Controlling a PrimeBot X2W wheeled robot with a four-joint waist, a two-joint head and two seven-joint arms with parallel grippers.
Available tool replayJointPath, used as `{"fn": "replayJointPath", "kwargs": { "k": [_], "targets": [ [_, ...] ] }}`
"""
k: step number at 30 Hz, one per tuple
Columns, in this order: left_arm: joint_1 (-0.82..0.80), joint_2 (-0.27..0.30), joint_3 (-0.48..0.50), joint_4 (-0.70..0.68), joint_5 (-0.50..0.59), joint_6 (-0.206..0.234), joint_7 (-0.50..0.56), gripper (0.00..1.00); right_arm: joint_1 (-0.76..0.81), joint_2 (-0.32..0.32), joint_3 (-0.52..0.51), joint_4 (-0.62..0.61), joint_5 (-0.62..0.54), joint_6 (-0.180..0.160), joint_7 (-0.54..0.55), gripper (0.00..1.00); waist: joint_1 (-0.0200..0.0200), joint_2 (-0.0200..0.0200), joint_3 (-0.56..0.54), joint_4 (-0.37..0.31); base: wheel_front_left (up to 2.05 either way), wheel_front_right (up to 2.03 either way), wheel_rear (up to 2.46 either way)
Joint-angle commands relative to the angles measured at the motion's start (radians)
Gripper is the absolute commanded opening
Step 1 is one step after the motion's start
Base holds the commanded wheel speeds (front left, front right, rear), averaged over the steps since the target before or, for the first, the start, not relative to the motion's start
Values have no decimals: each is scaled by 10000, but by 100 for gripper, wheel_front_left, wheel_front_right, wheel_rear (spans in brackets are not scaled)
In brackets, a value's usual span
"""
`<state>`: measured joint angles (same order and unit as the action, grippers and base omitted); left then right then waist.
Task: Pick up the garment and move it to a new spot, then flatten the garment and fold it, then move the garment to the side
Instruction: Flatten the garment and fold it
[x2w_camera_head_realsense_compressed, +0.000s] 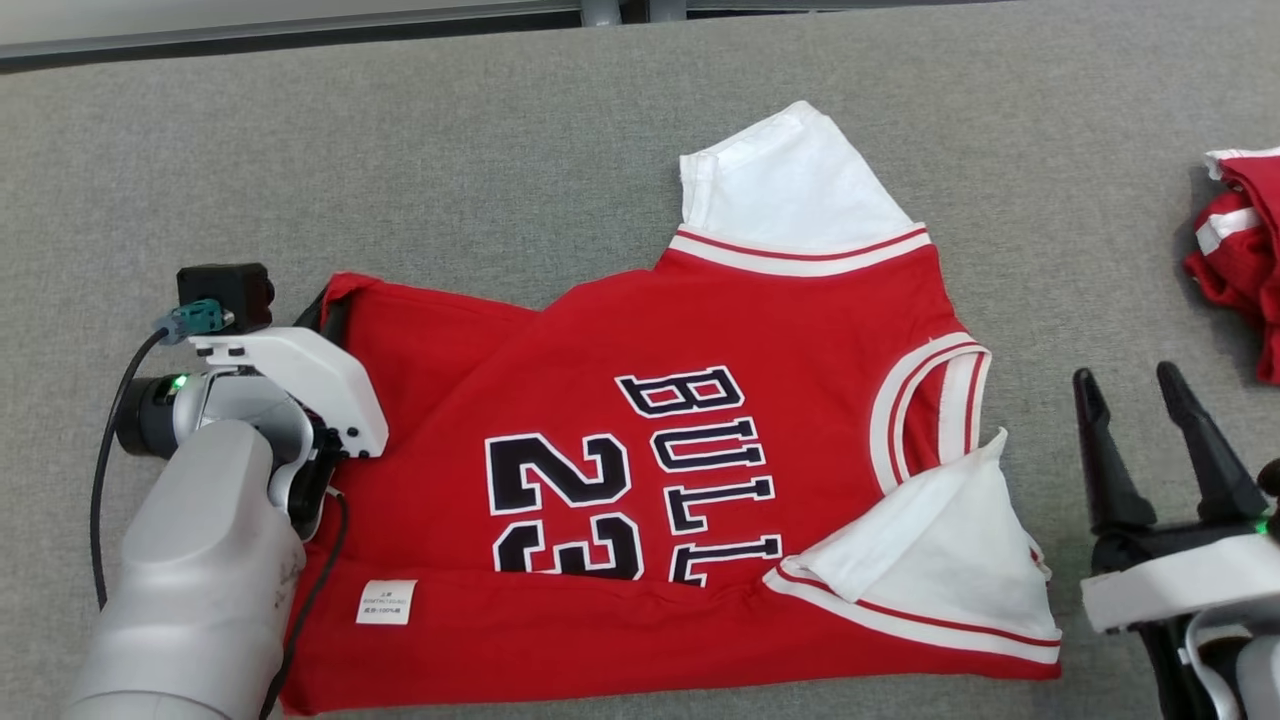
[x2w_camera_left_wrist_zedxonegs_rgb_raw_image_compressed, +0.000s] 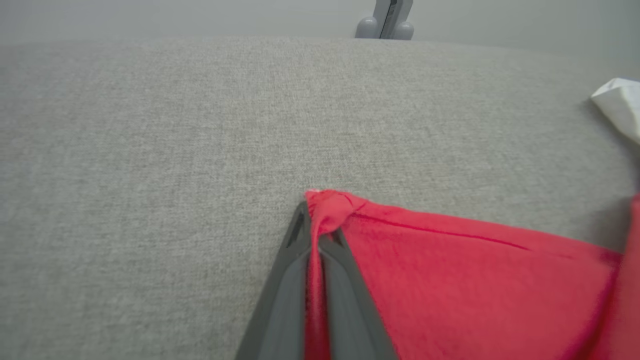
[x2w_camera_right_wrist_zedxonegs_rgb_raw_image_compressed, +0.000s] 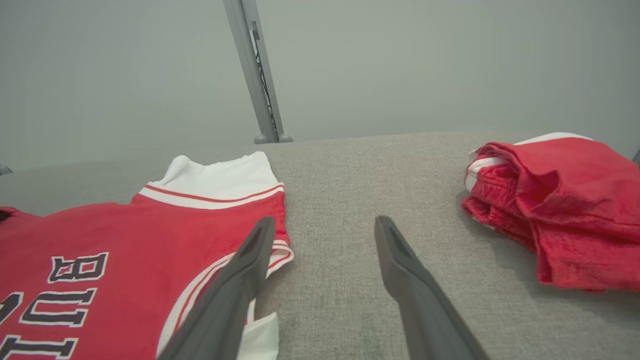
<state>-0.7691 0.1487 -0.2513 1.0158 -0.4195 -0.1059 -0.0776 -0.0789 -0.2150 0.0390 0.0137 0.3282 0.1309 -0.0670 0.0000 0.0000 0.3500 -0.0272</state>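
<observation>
- Jersey (x2w_camera_head_realsense_compressed: 650, 480): red with white sleeves, lying mid-frame in the head view on the grey cloth table (x2w_camera_head_realsense_compressed: 400, 130). Its lower edge is folded up over itself.
- Left gripper (x2w_camera_left_wrist_zedxonegs_rgb_raw_image_compressed: 316, 235): pinched tight on the jersey's red corner, at the left of the frame.
- Right gripper (x2w_camera_head_realsense_compressed: 1128, 380): jaws wide and empty, at lower right, near a white sleeve.
- Handling (judged): soft, light and limp, so it will sag and drag. Best taken at corners or hems.
- Writing: "BULL" and "23". The print on the white label (x2w_camera_head_realsense_compressed: 386, 602) is too small to read.
</observation>
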Motion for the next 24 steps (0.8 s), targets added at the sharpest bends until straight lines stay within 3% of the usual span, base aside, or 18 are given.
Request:
{"fn": "replayJointPath", "kwargs": {
  "k": [1,9,17,24],
  "targets": [
    [-320,-22,-52,42,-13,-68,-130,0,-368,-110,-61,111,154,-3,-103,100,0,0,213,193,0,0,0],
    [-1316,-643,-446,126,-138,-163,-683,0,-3091,-1059,297,1621,725,-3,13,100,0,0,1411,1207,0,0,0],
    [-1734,-920,-1049,220,-618,-224,-1059,0,-6115,-1832,1757,4000,1237,-3,534,100,0,0,1913,2164,0,0,0],
    [-1653,-956,-2507,-393,-2106,-241,-1122,0,-8233,-2052,3355,6625,1822,-5,1416,100,0,0,1933,2586,0,0,0]
  ]
}}
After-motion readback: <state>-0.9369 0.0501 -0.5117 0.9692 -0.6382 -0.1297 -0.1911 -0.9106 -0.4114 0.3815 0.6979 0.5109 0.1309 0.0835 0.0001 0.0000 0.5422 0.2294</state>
